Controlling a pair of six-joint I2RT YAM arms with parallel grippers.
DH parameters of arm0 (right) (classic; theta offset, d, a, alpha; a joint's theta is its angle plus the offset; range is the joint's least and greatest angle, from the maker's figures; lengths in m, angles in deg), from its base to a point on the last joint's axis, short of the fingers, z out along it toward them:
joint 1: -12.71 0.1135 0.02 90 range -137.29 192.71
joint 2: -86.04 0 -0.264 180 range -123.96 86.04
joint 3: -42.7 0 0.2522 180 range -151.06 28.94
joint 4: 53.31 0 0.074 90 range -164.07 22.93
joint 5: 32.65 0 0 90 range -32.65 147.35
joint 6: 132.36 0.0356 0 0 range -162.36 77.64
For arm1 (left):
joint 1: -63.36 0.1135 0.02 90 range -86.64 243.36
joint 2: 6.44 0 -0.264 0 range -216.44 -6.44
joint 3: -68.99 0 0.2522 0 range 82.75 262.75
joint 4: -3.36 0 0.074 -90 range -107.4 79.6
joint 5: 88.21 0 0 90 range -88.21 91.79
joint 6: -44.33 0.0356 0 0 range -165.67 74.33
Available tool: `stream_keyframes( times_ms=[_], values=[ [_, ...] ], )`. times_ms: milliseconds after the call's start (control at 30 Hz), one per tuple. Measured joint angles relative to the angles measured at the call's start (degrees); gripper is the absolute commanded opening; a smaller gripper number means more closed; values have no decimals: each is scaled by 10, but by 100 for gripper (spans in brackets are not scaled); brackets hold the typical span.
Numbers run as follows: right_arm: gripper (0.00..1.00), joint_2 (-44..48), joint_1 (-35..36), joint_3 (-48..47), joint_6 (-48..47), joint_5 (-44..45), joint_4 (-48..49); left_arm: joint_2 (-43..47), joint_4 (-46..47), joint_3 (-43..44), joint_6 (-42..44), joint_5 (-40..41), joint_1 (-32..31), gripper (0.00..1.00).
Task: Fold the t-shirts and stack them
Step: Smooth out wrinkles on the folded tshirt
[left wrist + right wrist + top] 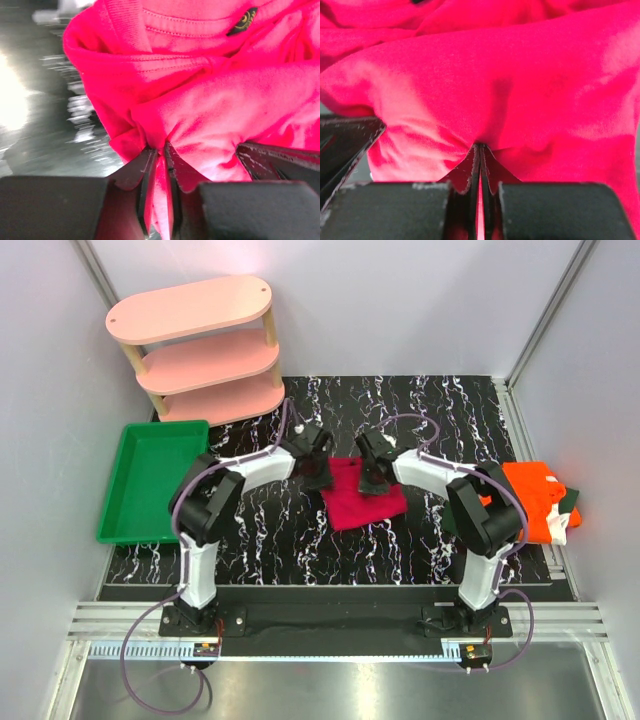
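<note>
a black tabletop (300, 540) veined with white sits between pale walls, with a three-tier pink shelf (200, 345) at its far left corner and a green tray (150, 480) on its left side. the nearest marking is a small dark tag (242, 21) with a yellowish emblem, sewn near the collar of the crimson t-shirt (365, 495); nothing on it can be read. a white label (562, 530) shows on the orange t-shirt (530, 495), also too small to read. that shirt lies folded at the right edge of the tabletop, with a dark green t-shirt (572, 495) showing at its right side. the crimson t-shirt is a bright, soft knit, bunched into a rough square at the middle of the tabletop, between the two arms. the left tool (318, 475) meets its left edge and the right tool (372, 480) its middle. in each wrist view the jaws stand narrow, with a fold of crimson cloth pinched between them.
</note>
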Motion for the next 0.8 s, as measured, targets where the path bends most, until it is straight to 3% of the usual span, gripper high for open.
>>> stream_keyframes(
  times_ms=[433, 500, 533, 667, 800],
  values=[
    [7, -35, 67, -31, 17, -64, 42, 29, -18, -27, 37, 18, 44, 35],
    [16, -36, 70, -33, 19, -64, 42, 29, -20, -25, 41, 22, 44, 38],
    [27, -35, 70, -33, 21, -60, 42, 30, -20, -25, 43, 23, 44, 39],
    [45, -22, 74, -32, 24, -30, 34, 42, -34, -29, 48, 39, 44, 41],
    [52, 12, 63, -30, 24, 10, 0, 76, -65, -50, 52, 54, 45, 42]
  ],
)
